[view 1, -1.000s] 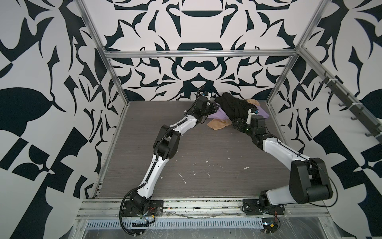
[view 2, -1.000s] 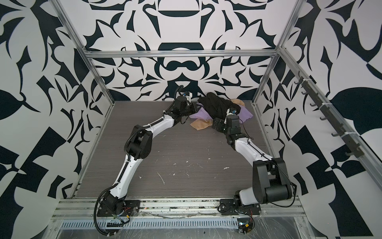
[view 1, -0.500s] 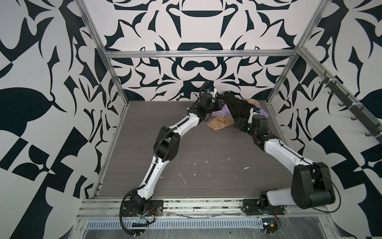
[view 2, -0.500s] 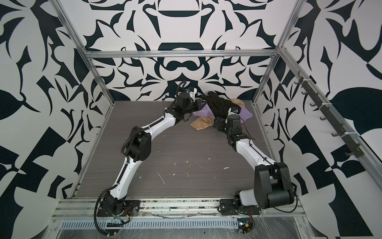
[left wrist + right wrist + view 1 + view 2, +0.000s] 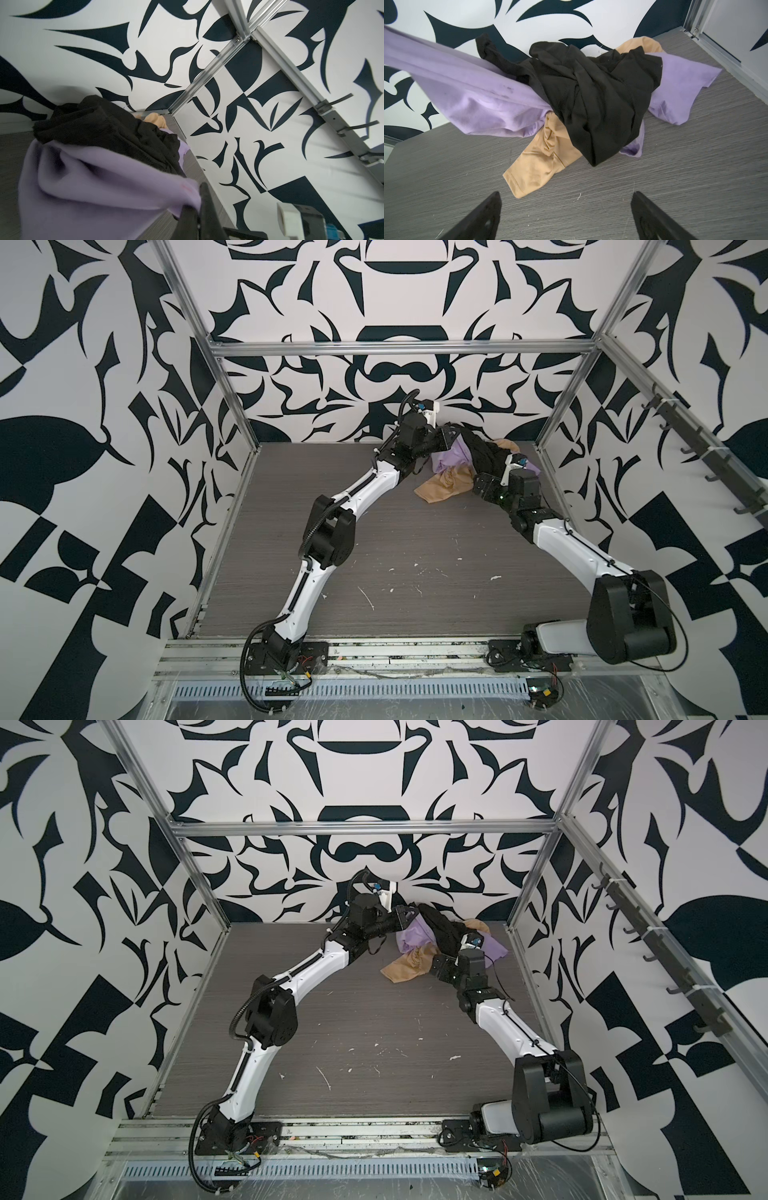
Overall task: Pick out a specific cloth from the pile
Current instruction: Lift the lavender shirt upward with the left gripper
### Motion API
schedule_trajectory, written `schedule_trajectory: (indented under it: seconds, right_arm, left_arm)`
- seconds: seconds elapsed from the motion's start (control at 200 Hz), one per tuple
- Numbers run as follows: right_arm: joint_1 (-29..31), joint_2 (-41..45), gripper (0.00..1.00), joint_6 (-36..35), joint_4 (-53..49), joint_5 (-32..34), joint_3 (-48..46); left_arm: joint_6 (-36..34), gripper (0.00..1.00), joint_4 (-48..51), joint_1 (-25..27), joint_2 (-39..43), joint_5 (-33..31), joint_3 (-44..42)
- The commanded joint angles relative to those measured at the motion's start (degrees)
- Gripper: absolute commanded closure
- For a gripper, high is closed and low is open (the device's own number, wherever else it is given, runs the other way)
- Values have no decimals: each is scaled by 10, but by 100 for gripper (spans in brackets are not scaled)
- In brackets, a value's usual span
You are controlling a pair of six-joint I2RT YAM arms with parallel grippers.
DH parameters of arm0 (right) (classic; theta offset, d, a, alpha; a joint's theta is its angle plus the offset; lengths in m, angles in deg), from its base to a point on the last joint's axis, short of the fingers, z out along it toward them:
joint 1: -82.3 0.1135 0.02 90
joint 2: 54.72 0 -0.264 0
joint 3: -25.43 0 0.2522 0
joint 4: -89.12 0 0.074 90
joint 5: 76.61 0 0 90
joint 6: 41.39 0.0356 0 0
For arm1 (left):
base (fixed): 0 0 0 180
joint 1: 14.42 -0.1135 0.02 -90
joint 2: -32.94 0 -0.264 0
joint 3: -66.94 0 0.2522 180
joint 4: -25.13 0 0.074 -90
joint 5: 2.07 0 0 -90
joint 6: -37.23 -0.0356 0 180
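While left fingers [image 5: 190, 220] pinch lilac cloth [image 5: 93, 187], right fingers [image 5: 481, 218] wide apart

Right wrist view: the black cloth [image 5: 591, 93] covers the middle of the lilac cloth [image 5: 471, 99], whose raised end runs off the frame. The tan cloth [image 5: 542, 166] is mostly buried. The right end effector [image 5: 565, 194] is cropped to its fingertips. Left wrist view: the lilac cloth is blurred at the left end effector [image 5: 196, 199].
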Motion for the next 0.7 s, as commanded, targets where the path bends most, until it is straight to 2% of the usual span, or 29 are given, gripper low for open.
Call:
schedule_trajectory:
  seconds: [0.0,0.695]
  right_arm:
    - [1,20,0,-8,16,15,7]
    - [1,42,1,-19,21,20,-8]
  left_arm:
    - [6,100,-68,5,64,14,2]
    - [14,100,-112,7,105,48,-11]
